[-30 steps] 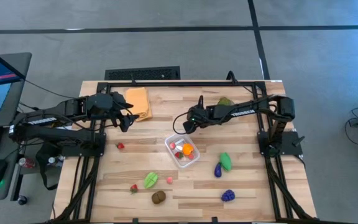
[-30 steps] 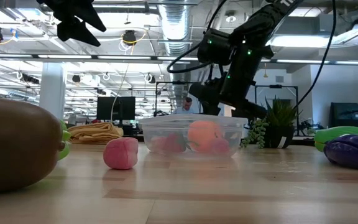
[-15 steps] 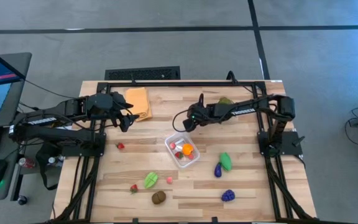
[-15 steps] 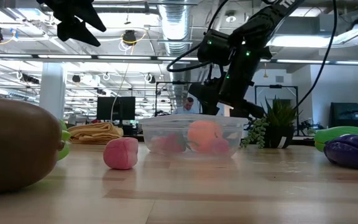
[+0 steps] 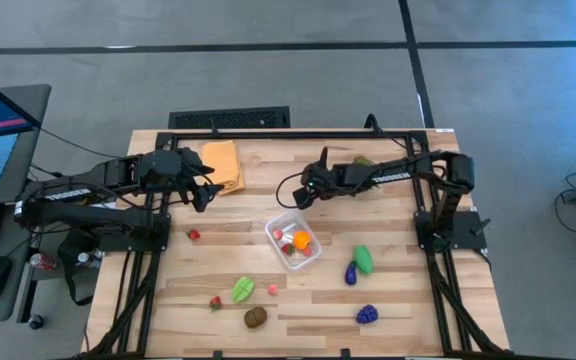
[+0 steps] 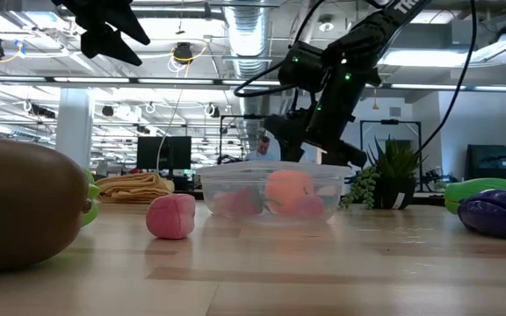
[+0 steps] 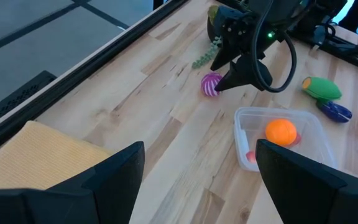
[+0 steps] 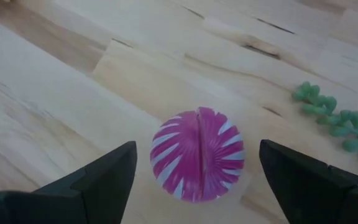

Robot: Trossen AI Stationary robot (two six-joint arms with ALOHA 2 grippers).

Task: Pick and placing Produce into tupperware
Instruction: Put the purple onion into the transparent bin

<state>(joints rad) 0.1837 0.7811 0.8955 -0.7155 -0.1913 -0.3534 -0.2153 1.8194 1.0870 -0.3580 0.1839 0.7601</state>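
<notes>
A pink-and-white striped piece of produce (image 8: 197,163) lies on the wood table, and my right gripper (image 8: 197,148) hangs open over it with a finger on either side, gaps showing. From the left wrist view this gripper (image 7: 232,78) sits just above the striped piece (image 7: 211,84), beyond the tupperware's far side. The clear tupperware (image 5: 294,241) stands mid-table and holds an orange piece (image 5: 301,239) and red ones. My left gripper (image 5: 203,190) waits open, raised beside the orange-yellow cloth (image 5: 223,165). More produce lies loose toward the near edge.
Loose pieces: red (image 5: 195,235), green (image 5: 242,290), pink (image 5: 273,289), brown (image 5: 255,317), green (image 5: 363,260), purple (image 5: 351,273), blue (image 5: 367,314). A green plant sprig (image 8: 328,115) lies close beside the striped piece. A black frame (image 5: 298,133) runs along the far edge.
</notes>
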